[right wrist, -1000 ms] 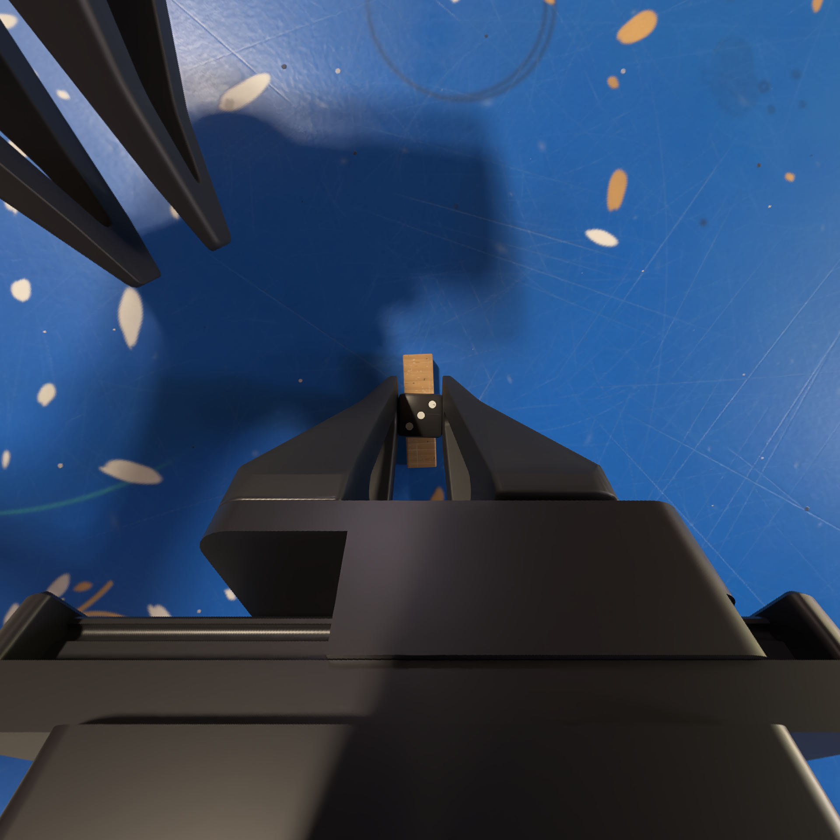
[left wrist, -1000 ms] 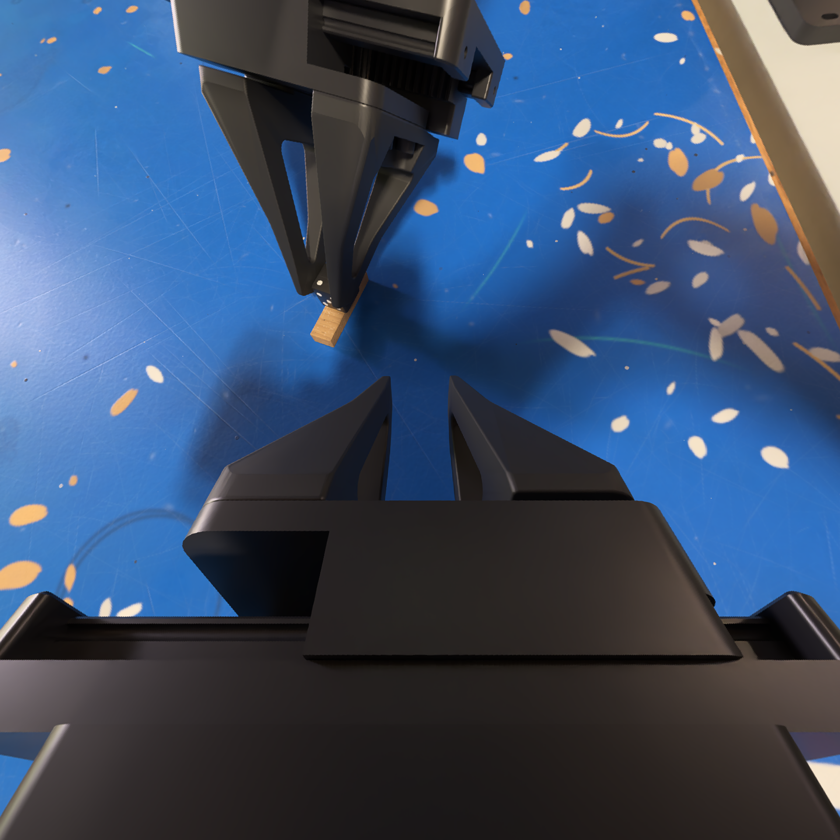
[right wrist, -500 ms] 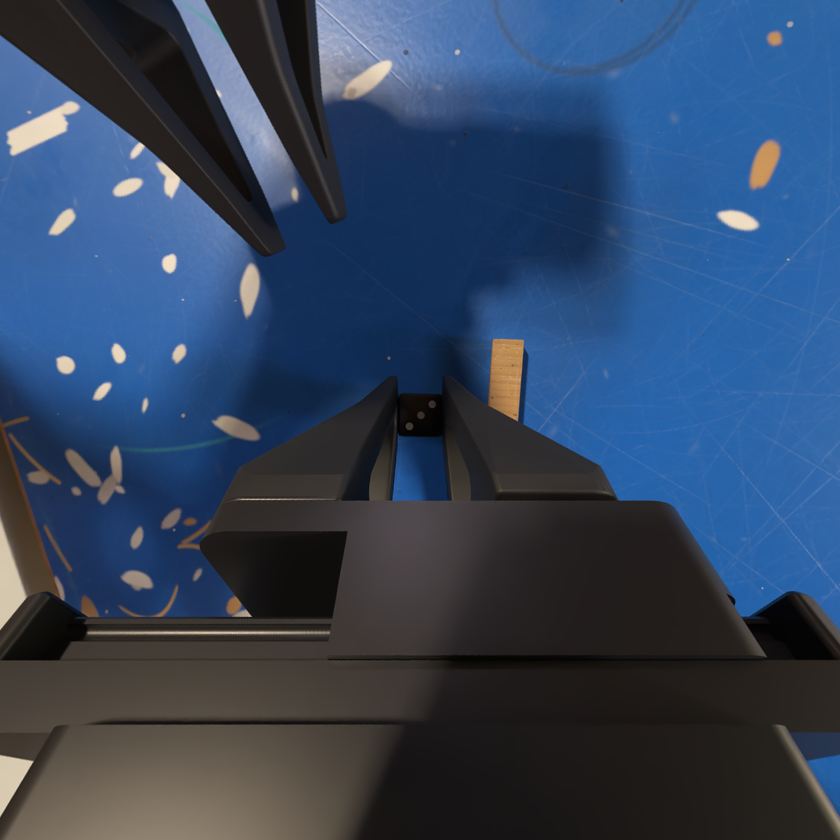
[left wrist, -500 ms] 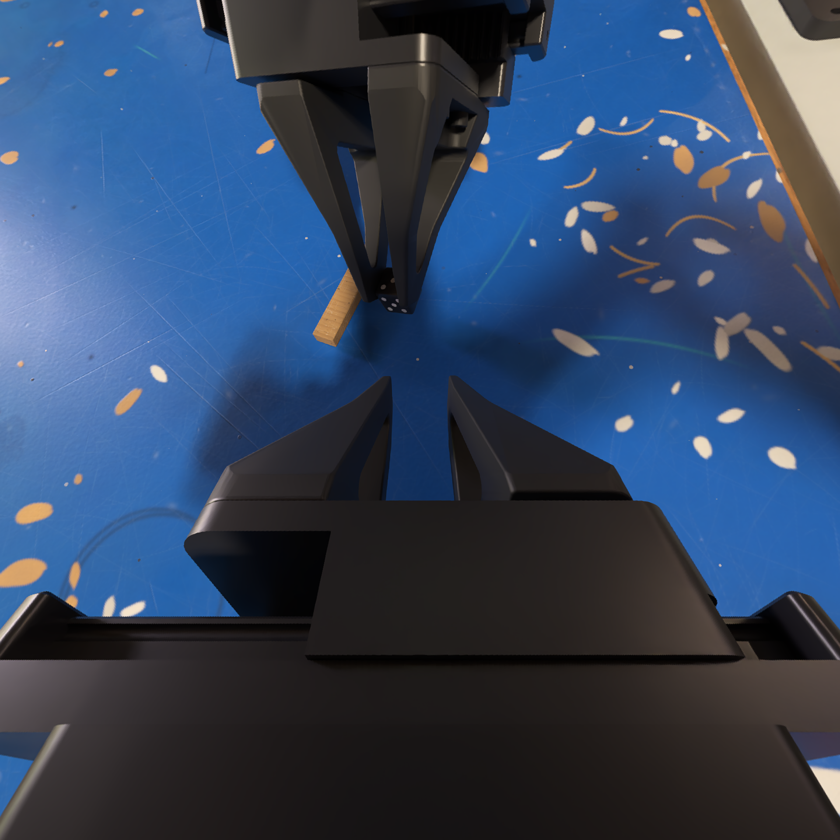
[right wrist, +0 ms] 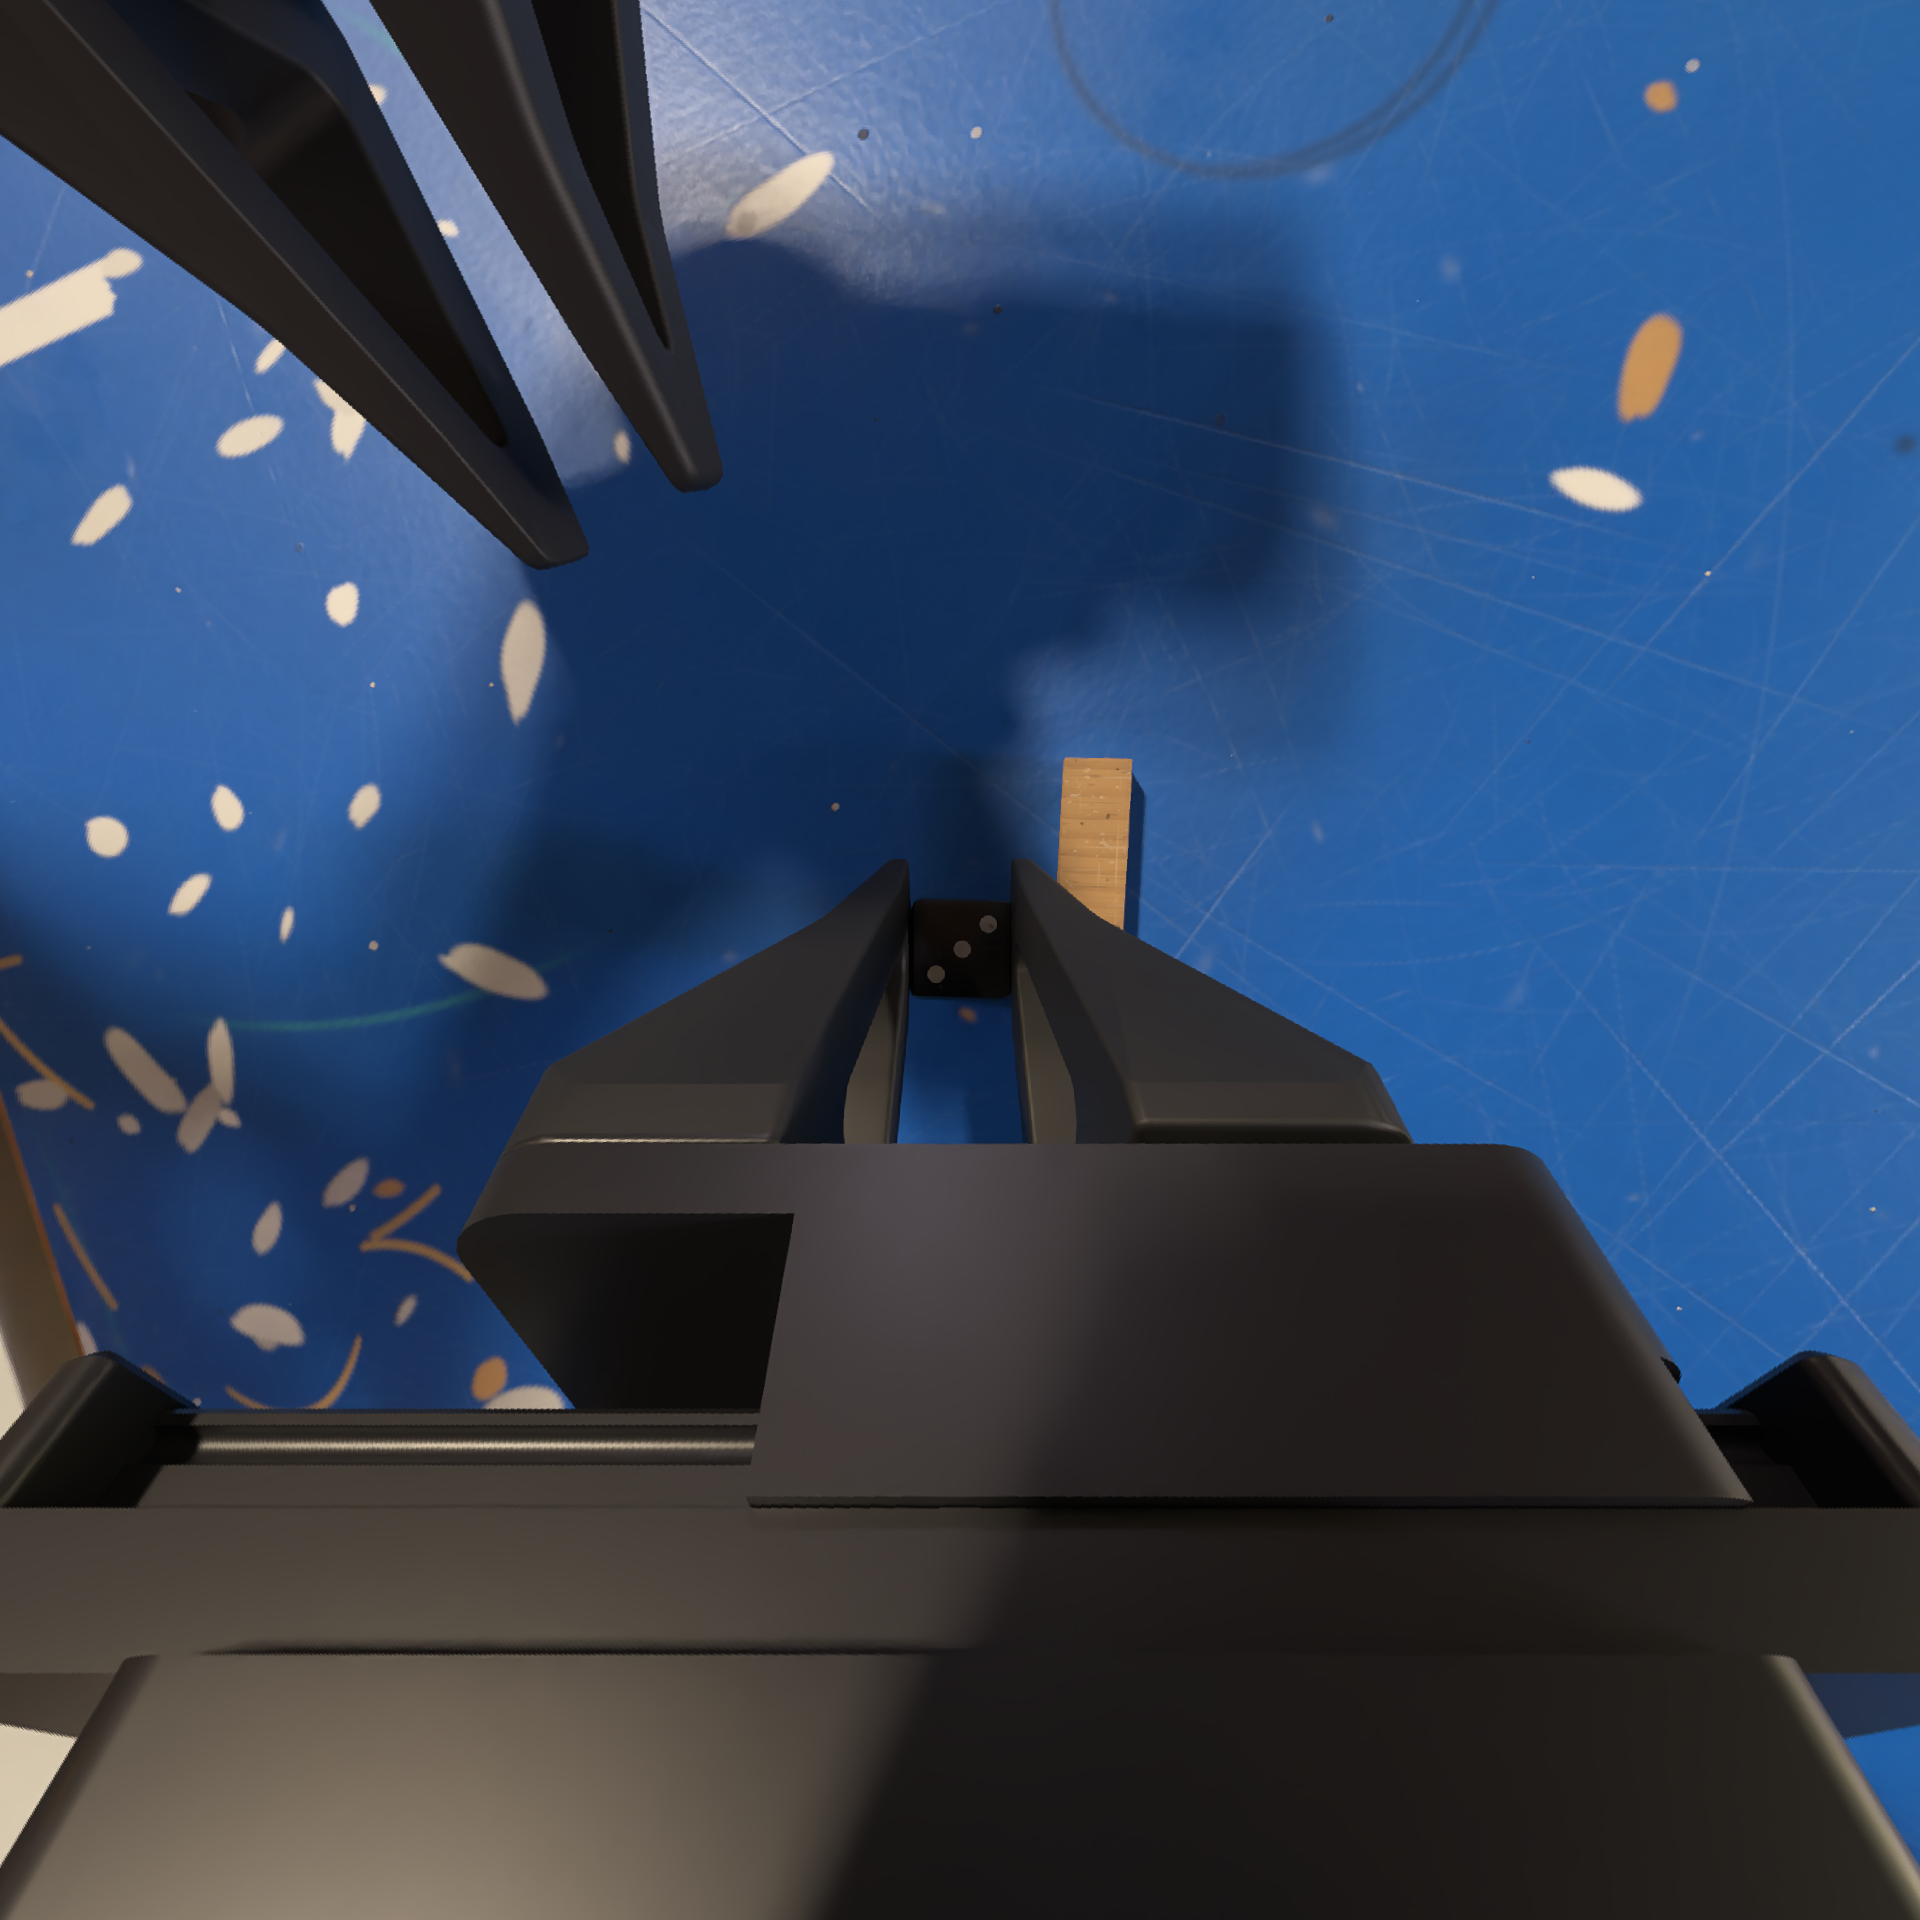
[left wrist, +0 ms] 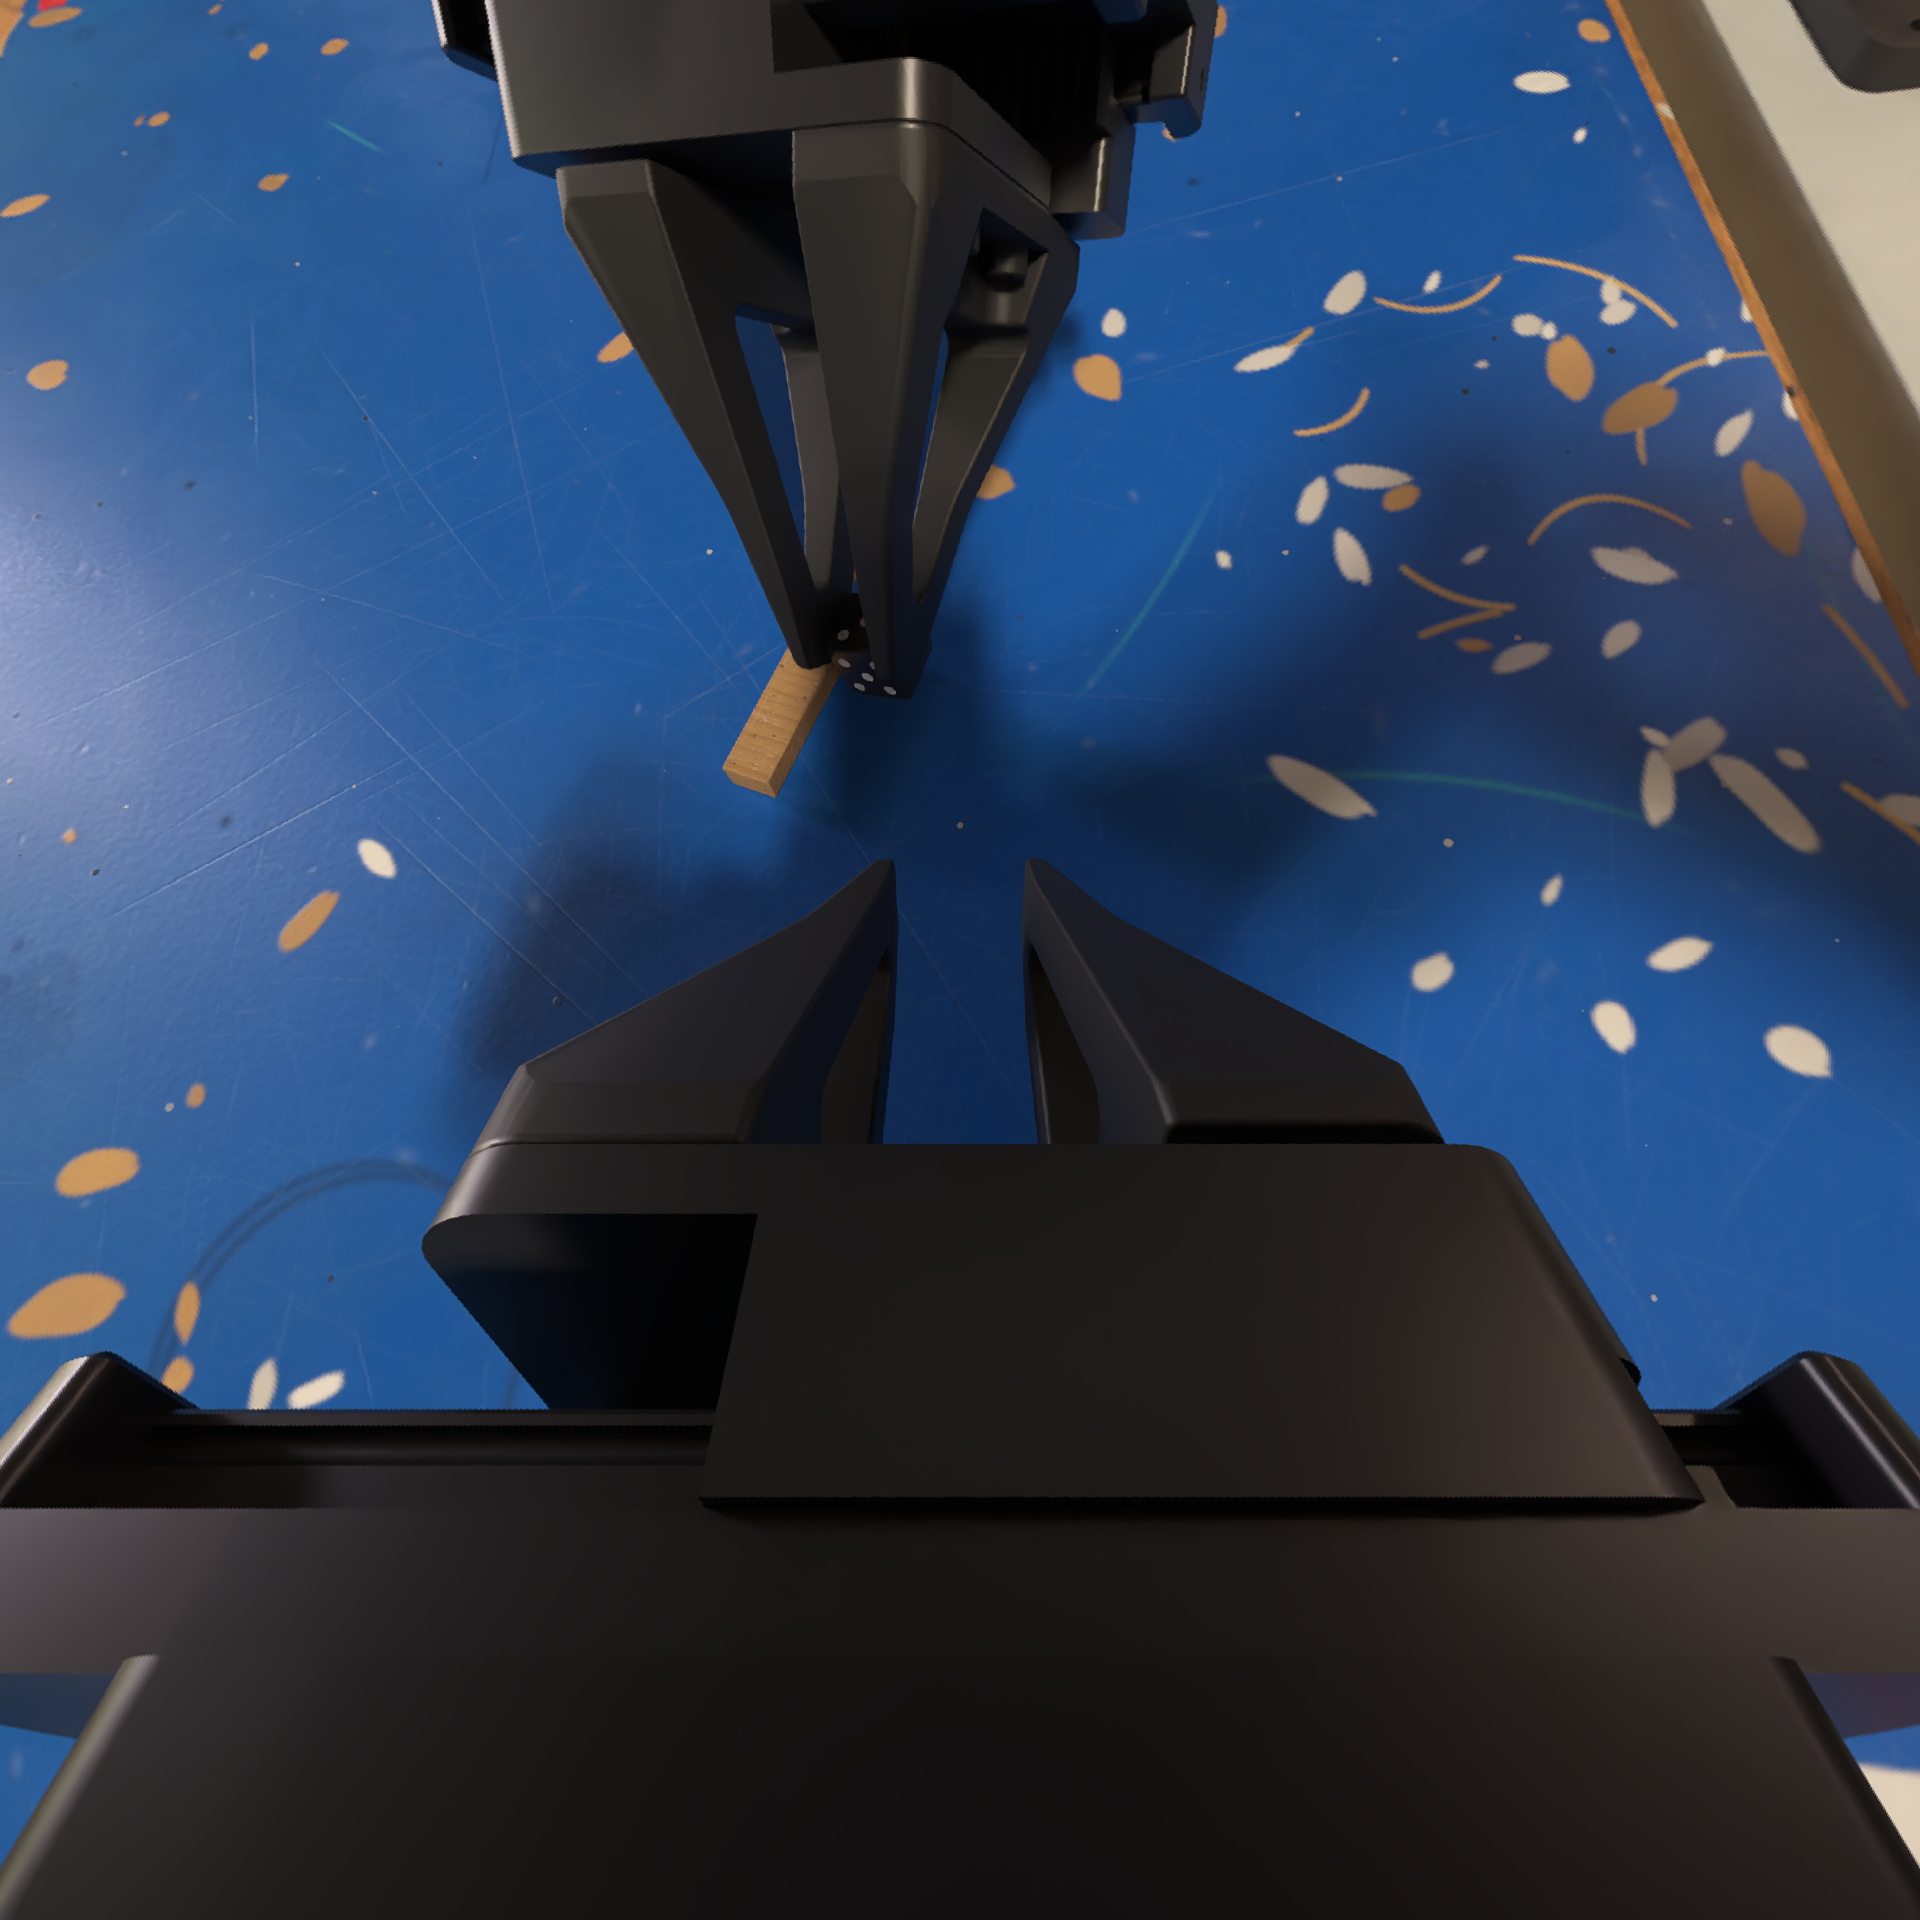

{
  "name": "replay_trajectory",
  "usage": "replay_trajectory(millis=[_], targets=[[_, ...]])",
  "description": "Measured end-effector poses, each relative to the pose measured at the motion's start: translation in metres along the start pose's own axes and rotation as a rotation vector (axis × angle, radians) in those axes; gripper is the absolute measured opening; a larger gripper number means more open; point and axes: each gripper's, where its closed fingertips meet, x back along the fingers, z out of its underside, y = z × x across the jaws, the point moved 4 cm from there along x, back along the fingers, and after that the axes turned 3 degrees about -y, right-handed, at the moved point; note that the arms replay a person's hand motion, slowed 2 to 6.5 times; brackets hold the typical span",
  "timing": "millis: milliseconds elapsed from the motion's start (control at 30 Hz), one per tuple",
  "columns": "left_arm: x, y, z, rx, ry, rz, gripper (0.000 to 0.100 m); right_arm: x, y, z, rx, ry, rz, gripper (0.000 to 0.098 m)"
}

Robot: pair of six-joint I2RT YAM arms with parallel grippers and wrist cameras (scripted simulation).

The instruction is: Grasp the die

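Blue speckled mat (right wrist: 1455,935). Die (right wrist: 960,948) pinched between right gripper (right wrist: 960,883) fingertips, wood block (right wrist: 1093,842) just beside. Left gripper (left wrist: 958,873) slightly parted, empty, nearby.

A small wooden block (left wrist: 777,724) lies flat on the scratched blue mat (left wrist: 312,582); petal flecks scattered around.

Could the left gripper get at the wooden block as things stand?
Probably yes: the left gripper holds nothing, and the wooden block has its near end exposed on the blue table. The right gripper, shut on the die, crowds the far end.
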Motion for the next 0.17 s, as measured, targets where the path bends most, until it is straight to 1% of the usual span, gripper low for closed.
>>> replay_trajectory(millis=[167], targets=[[-0.0001, 0.0005, 0.0000, 0.001, -0.002, -0.004, 0.020, -0.0049, 0.0043, -0.0023, 0.040, -0.001, 0.012, 0.0161]])
